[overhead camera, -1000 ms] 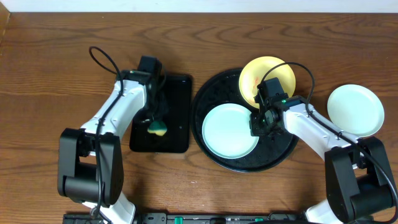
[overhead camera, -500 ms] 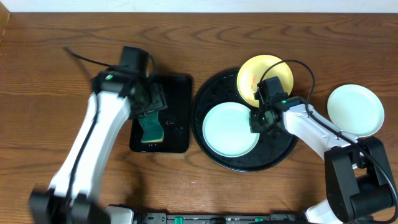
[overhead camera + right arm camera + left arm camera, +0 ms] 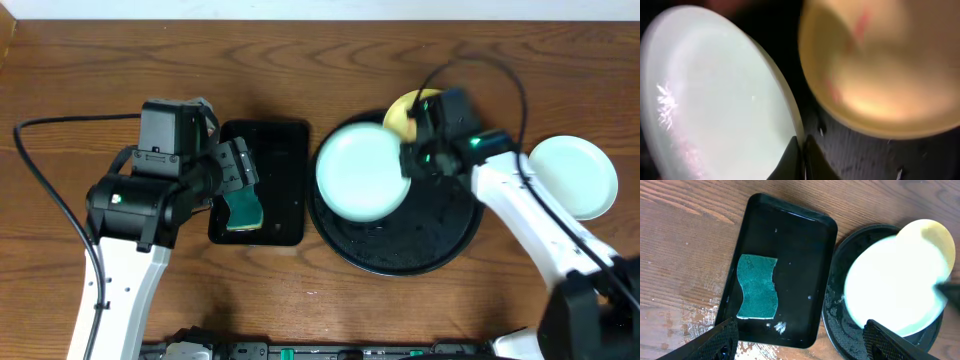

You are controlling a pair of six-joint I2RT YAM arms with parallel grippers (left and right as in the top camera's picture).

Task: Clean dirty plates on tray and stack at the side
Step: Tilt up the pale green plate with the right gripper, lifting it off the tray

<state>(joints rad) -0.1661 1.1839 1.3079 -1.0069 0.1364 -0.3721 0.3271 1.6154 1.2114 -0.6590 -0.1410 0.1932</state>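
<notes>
the right gripper (image 3: 408,160), at centre right of the overhead view, is pinched on the right rim of a mint-white plate (image 3: 362,170). the wrist view shows its fingers (image 3: 789,162) closed over that thin edge. the plate appears to be held up off the large round black tray (image 3: 400,255), with its left side still inside the tray's rim. the pale yellow plate (image 3: 400,108), red-smeared, sits at the round tray's upper edge, partly hidden by the arm. a second mint-white plate (image 3: 572,175) lies on the table (image 3: 320,60) at far right. the left gripper (image 3: 236,178) hangs spread open above the rectangular tray, and the green sponge (image 3: 243,208) lies loose in that tray's lower left.

the step looks like passing the held plate to the left gripper. the grip is a narrow bite on a smooth rim, so the plate could pivot or slip. the right arm would do best to hold it steady, free edge turned toward the left arm. the left gripper has let go of the sponge and waits open for the plate. the yellow plate sits just beside the right fingers, so any tilt should avoid knocking it. whether the held plate carries smears cannot be told here.
</notes>
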